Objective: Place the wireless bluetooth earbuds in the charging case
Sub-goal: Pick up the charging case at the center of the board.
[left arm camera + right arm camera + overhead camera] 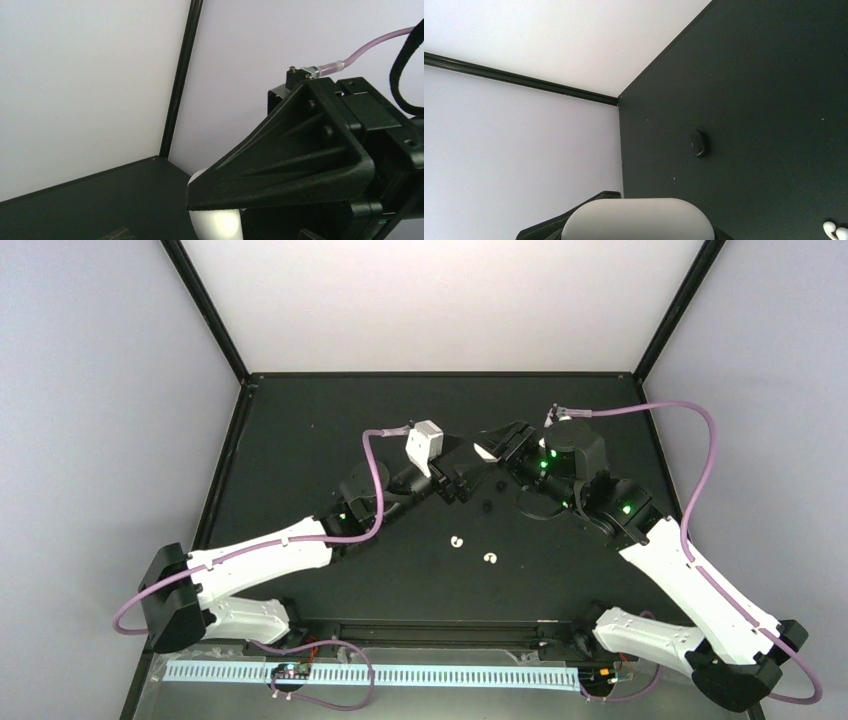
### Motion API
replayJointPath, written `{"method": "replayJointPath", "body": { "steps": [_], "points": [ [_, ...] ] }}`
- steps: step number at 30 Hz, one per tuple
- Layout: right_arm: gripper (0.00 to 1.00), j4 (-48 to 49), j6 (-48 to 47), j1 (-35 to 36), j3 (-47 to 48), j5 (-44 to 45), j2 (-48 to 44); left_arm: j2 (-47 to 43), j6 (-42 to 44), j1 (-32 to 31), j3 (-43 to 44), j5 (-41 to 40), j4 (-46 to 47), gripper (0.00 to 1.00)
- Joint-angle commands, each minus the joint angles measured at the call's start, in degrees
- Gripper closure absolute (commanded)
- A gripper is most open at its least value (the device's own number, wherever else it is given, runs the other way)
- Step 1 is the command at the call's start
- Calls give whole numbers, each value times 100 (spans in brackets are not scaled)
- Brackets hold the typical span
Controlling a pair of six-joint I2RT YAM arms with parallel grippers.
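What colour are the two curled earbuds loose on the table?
Both white: left earbud, right earbud, clearest in the top external view.

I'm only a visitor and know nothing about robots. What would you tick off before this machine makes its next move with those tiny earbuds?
1. Charging case in the right gripper: ok, it sits between the fingers.
2. Case lid open: cannot tell.
3. Left white earbud and right white earbud lying free on the table: ok.
4. Black earbud lying free on the table, apart from the case: ok.
5. Left gripper open and empty: cannot tell.
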Motion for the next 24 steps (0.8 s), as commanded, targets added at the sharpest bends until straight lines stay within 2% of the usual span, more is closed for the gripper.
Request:
{"method": "replayJointPath", "body": {
  "steps": [1,7,16,24],
  "points": [
    [99,21,93,24,187,-19,-86,124,-262,91,240,200,233,14],
    [99,24,87,24,210,-28,-138,201,-357,162,239,153,168,20],
    [99,144,137,30,135,-159,-127,201,-406,208,274,427,365,39],
    [99,190,145,25,126,-202,-109,201,-438,208,358,514,376,41]
  ]
}}
